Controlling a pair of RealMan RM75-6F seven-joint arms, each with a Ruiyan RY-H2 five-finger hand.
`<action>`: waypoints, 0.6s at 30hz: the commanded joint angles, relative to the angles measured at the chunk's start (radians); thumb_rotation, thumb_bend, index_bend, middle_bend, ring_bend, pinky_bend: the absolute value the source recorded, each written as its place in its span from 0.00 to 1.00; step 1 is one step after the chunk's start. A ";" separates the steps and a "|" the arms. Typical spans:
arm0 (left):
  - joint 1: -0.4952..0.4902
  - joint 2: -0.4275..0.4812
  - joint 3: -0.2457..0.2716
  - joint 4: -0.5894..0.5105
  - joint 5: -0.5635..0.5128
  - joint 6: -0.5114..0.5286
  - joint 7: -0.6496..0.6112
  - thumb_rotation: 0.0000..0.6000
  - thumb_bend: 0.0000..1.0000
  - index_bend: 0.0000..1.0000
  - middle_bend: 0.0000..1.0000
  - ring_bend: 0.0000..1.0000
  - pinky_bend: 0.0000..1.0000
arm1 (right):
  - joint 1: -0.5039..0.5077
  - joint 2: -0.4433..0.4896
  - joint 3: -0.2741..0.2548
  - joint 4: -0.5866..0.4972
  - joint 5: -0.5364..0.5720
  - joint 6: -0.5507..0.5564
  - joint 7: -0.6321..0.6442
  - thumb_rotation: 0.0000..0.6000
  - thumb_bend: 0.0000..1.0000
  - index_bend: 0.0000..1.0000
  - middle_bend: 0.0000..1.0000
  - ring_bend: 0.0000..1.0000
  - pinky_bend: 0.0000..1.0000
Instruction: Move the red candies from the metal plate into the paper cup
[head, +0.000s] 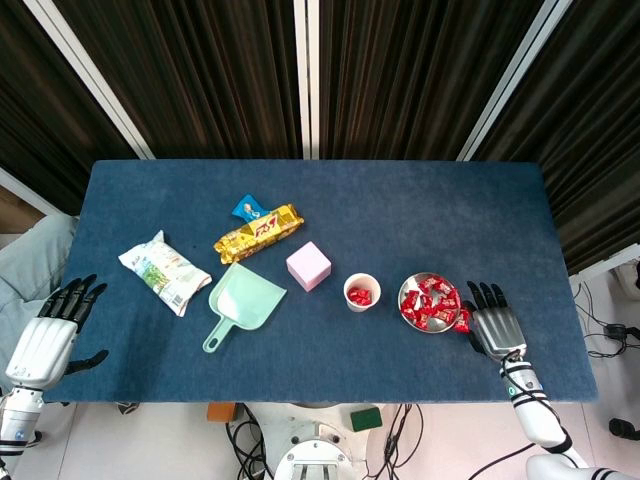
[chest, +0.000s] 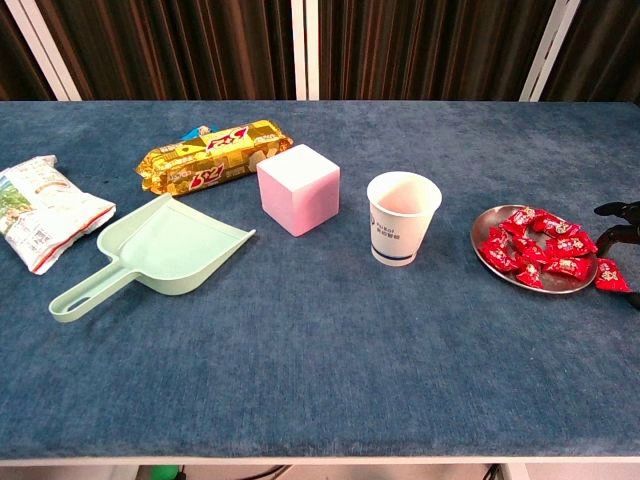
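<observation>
A round metal plate right of centre holds several red candies. One candy lies off the plate's right rim. Left of the plate stands the white paper cup, with red candies visible inside it in the head view. My right hand hovers just right of the plate, fingers spread and holding nothing, fingertips close to the rim candy. My left hand is open over the table's left edge, far from the plate.
A pink cube stands left of the cup. A mint-green dustpan, a yellow snack pack, a blue wrapper and a white snack bag lie on the left half.
</observation>
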 joint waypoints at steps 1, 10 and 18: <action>0.000 0.000 0.001 0.000 0.002 0.001 0.001 1.00 0.10 0.09 0.03 0.00 0.15 | -0.007 0.003 -0.012 -0.002 -0.020 0.008 0.017 1.00 0.26 0.31 0.00 0.00 0.00; 0.004 0.000 0.003 -0.001 0.009 0.009 0.002 1.00 0.10 0.09 0.03 0.00 0.15 | -0.027 0.017 -0.043 -0.020 -0.067 0.032 0.031 1.00 0.26 0.33 0.01 0.00 0.00; 0.007 0.001 0.004 0.000 0.012 0.017 0.000 1.00 0.10 0.09 0.03 0.00 0.15 | -0.035 0.013 -0.043 -0.018 -0.073 0.043 0.012 1.00 0.28 0.35 0.01 0.00 0.00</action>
